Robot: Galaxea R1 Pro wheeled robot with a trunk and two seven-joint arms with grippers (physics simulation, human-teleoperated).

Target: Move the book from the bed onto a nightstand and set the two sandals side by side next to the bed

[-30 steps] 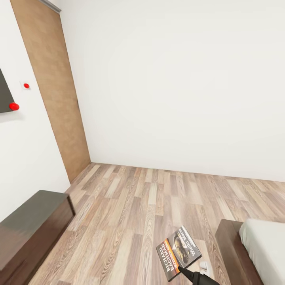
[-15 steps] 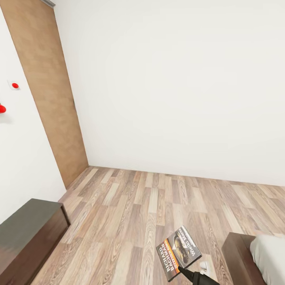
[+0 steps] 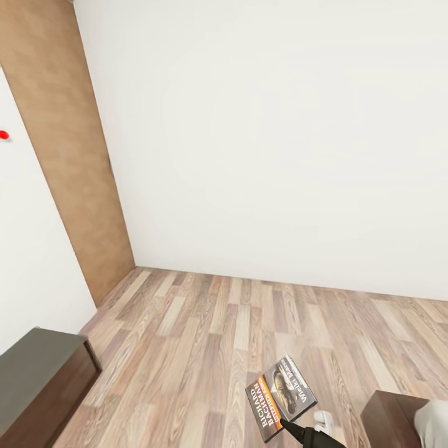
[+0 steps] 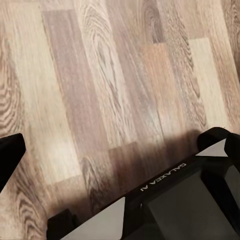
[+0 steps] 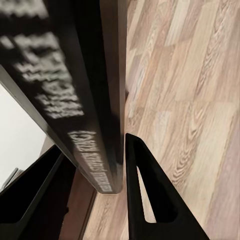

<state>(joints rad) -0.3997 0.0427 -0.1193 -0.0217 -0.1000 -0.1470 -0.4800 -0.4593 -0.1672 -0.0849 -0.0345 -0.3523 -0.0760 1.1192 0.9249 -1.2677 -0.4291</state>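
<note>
Wood-plank flooring (image 3: 205, 348) runs under everything, and nearest the camera the right gripper (image 5: 117, 165) has its fingers (image 5: 145, 195) clenched on the spine of the book (image 3: 280, 396), carried cover-up above the floor. The left gripper (image 4: 107, 190) hangs over bare planks, apparently released, gripping nothing. Beside it the bed (image 3: 401, 417) shows as a corner at the frame's edge, and the dark cabinet (image 3: 37, 373) sits lower left; both have slid outward over the past second, so the robot is moving forward. Farther off stand a wooden door (image 3: 68, 155) and white wall (image 3: 280, 137). No nightstand is in sight yet, so delivery remains ahead.
</note>
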